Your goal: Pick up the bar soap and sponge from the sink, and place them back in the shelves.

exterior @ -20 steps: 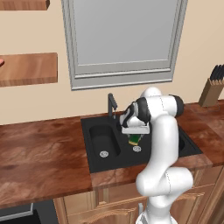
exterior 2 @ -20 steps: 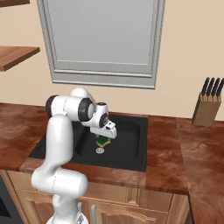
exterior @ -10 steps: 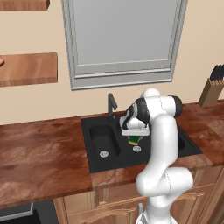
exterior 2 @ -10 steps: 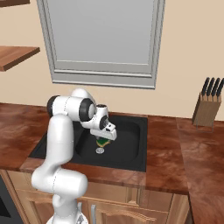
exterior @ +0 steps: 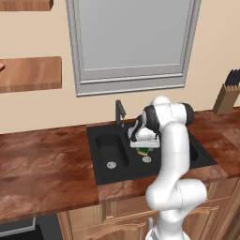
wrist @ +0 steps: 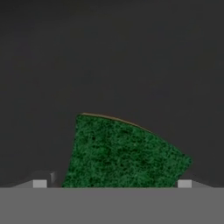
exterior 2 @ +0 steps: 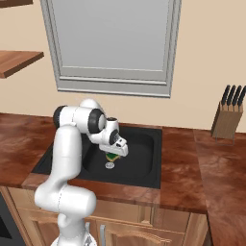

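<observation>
A small rectangular sponge [wrist: 122,153] shows a speckled dark green scrub face edged in yellow. The double-basin sink [exterior: 105,138] is flat black, set in mottled reddish-brown countertop [exterior: 42,164]. Plain brown wooden shelves [exterior: 30,74] above.

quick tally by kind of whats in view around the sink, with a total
yellow-and-green sponge: 1
black double-basin sink: 1
dark faucet: 1
wooden knife block: 1
brown wooden wall shelves: 2
total: 6

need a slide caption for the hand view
Open gripper poised over the sponge, green scrub side up, on the floor of the black sink.
</observation>
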